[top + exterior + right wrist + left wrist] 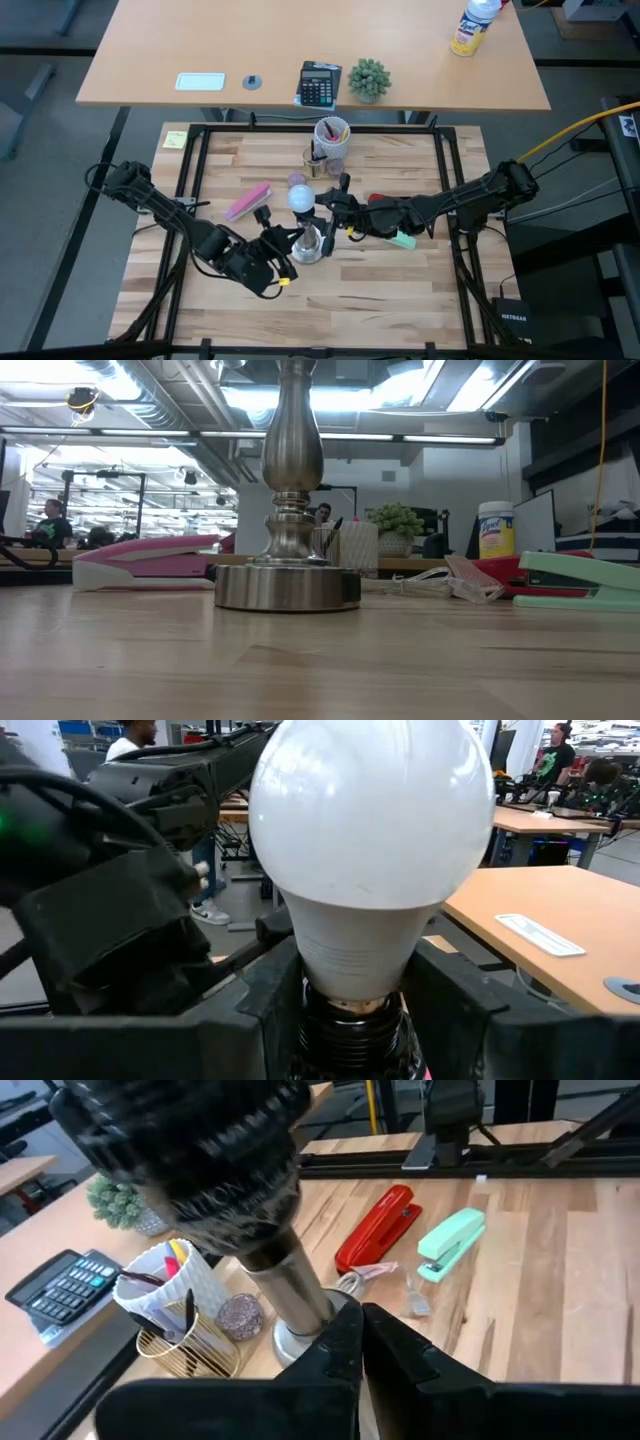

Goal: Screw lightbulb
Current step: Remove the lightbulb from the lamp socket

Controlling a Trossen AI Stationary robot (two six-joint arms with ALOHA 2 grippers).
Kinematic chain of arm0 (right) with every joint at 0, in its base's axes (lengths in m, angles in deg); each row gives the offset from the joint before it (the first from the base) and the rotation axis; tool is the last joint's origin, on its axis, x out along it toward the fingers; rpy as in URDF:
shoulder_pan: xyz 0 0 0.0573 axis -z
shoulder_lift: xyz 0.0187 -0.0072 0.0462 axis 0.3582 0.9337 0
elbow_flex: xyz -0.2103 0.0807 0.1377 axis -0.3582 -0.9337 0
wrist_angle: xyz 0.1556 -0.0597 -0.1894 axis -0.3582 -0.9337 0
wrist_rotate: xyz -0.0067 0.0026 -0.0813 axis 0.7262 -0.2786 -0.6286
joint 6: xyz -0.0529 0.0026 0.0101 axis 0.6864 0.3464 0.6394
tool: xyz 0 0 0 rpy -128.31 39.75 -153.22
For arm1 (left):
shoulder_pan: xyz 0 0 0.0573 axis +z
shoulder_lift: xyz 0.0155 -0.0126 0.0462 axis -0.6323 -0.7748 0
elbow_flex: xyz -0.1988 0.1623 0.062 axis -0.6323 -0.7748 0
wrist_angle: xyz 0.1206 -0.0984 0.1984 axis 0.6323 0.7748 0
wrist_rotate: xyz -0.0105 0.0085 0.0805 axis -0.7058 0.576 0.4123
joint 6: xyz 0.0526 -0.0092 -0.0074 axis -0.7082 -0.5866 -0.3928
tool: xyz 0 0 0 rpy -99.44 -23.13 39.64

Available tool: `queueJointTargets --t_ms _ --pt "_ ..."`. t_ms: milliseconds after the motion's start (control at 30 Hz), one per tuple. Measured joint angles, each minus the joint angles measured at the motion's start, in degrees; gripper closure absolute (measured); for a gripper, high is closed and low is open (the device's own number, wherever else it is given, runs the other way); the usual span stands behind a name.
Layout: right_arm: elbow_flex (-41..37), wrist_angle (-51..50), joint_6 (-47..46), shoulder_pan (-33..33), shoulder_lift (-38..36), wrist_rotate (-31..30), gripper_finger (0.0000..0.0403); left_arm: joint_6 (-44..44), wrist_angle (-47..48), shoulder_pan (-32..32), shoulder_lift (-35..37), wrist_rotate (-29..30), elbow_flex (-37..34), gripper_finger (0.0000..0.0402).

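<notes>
On the bench (400, 290) we find the right claw (322, 205) gripping the lightbulb (301, 197); the left claw (355, 1342) is shut at the stand (308, 243).

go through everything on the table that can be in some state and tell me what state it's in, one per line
lightbulb: unlit, upright, base in the socket, held by the right pincer
lamp stand: upright on the table
right pincer: closed around the bulb's neck
left pincer: shut, beside the stand's stem
pink stapler: closed, lying flat
red stapler: closed
green stapler: closed
pen cup: upright, holding pens
</notes>
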Motion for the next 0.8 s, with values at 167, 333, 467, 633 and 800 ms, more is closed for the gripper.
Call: queueJointTargets --t_ms 167,333,467,633,800 --pt "0.0 0.0 0.0 0.0 0.0 0.0 0.024 -1.09 -0.03 -0.03 1.59 0.07 0.0 0.0357" --pt "0.0 0.0 -0.01 0.0 0.0 -0.01 0.0239 -4.36 0.01 -0.15 1.96 0.21 0.0 0.0278" --pt "0.0 0.0 -0.02 0.0 0.0 -0.02 0.0239 -4.39 -0.01 -0.17 2.03 1.12 0.0 0.0221" --pt "0.0 0.0 0.0 0.0 0.0 0.02 0.0239 -0.07 0.03 -0.19 3.7 3.67 0.0 0.0185" --pt "-0.02 -0.02 0.0 0.02 0.0 1.14 0.0239 3.37 -0.09 -0.17 6.79 5.71 0.0 0.018"
